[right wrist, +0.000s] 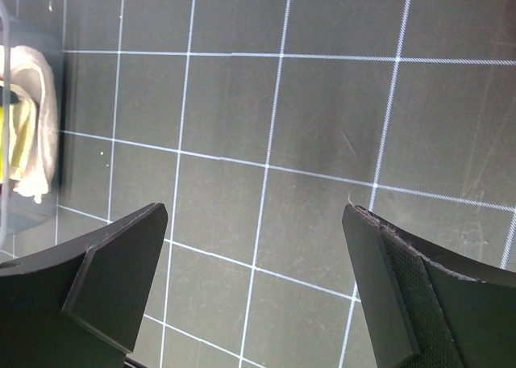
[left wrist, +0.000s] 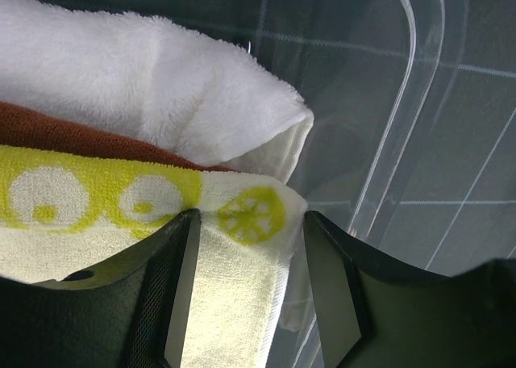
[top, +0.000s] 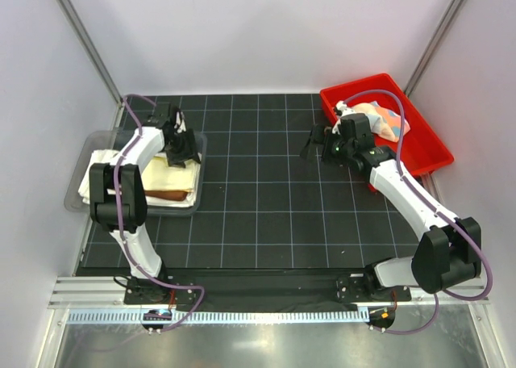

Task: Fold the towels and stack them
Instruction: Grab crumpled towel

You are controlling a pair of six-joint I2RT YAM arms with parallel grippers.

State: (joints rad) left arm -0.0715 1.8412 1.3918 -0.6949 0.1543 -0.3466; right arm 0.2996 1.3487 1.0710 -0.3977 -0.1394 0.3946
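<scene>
Left gripper [left wrist: 250,279] hangs parted over the yellow towel [left wrist: 105,170] in the clear bin [left wrist: 403,102] — seemingly not clamping it — right gripper [right wrist: 254,287] gapes wide above the mat [right wrist: 322,118]

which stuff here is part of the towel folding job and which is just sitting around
Job:
white towel, brown towel and yellow towel, stacked in the clear tray
pastel towel, in the red bin

Just there:
clear tray
red bin
black grid mat
</scene>
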